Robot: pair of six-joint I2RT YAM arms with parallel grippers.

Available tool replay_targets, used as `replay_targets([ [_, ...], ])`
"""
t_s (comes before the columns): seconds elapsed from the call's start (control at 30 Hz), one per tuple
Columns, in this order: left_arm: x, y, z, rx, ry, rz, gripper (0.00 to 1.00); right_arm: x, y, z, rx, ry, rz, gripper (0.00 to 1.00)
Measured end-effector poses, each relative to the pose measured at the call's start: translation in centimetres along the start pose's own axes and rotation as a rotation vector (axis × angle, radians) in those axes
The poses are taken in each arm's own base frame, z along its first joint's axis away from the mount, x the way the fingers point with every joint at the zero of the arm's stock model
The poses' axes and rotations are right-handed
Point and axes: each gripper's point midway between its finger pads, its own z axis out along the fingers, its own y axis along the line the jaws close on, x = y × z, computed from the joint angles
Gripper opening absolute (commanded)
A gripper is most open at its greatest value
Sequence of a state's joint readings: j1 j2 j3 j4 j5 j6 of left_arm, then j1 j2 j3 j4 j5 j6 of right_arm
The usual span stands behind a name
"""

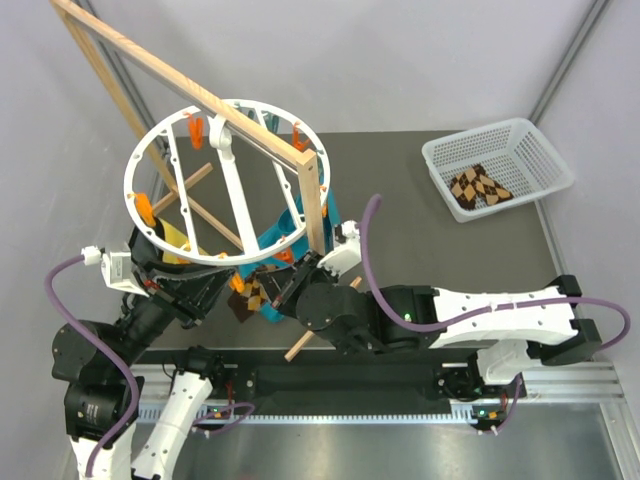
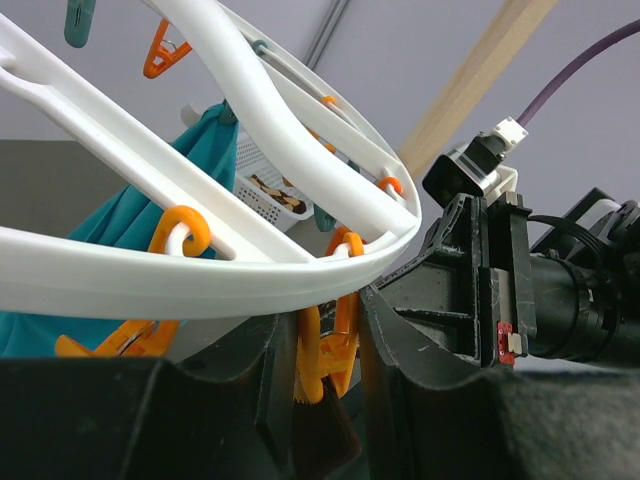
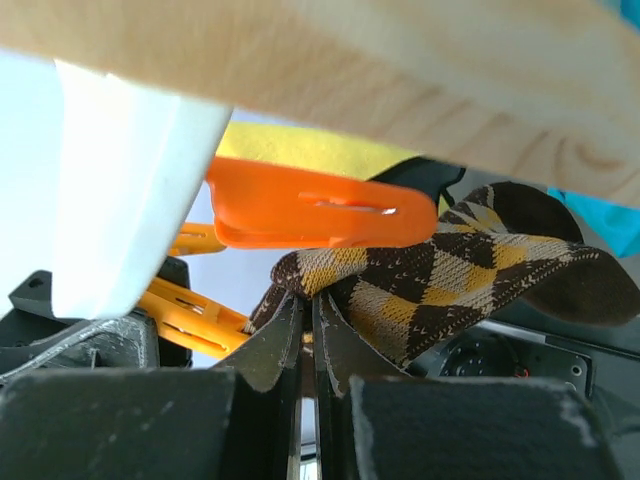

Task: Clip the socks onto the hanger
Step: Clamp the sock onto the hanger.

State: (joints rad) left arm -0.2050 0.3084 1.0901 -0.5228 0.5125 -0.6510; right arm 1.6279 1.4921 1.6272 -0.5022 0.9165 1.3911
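Right end effector (image 3: 305, 325) is clamped shut on the edge of a sock (image 3: 450, 285), a soft knit with brown, dark-brown and tan argyle diamonds. The sock is bunched up just under the near rim of the hanger (image 1: 233, 190), a white round plastic ring with crossbars hooked on the wooden frame (image 1: 130, 50). Left end effector (image 2: 325, 335) is squeezed onto an orange clip (image 2: 342, 352) dangling from that rim. A second matching sock (image 1: 478, 187) lies flat in the white mesh basket (image 1: 545, 160) at the far right of the surface (image 1: 420, 230).
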Motion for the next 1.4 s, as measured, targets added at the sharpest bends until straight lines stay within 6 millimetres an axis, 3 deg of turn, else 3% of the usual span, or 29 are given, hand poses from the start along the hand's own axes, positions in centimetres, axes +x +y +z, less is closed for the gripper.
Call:
replay_targets([
  [0.57,0.0,0.0,0.1,0.000,0.003,-0.001,0.00,-1.1,-1.3,0.1,0.013,-0.019,0.007,0.00],
  [1.37,0.1,0.0,0.1,0.004,0.007,-0.002,0.00,-1.7,0.4,-0.5,-0.059,0.008,0.081,0.00],
  [1.4,0.1,0.0,0.1,0.004,0.007,-0.002,0.05,-1.6,0.4,-0.5,-0.062,0.015,0.083,0.00],
])
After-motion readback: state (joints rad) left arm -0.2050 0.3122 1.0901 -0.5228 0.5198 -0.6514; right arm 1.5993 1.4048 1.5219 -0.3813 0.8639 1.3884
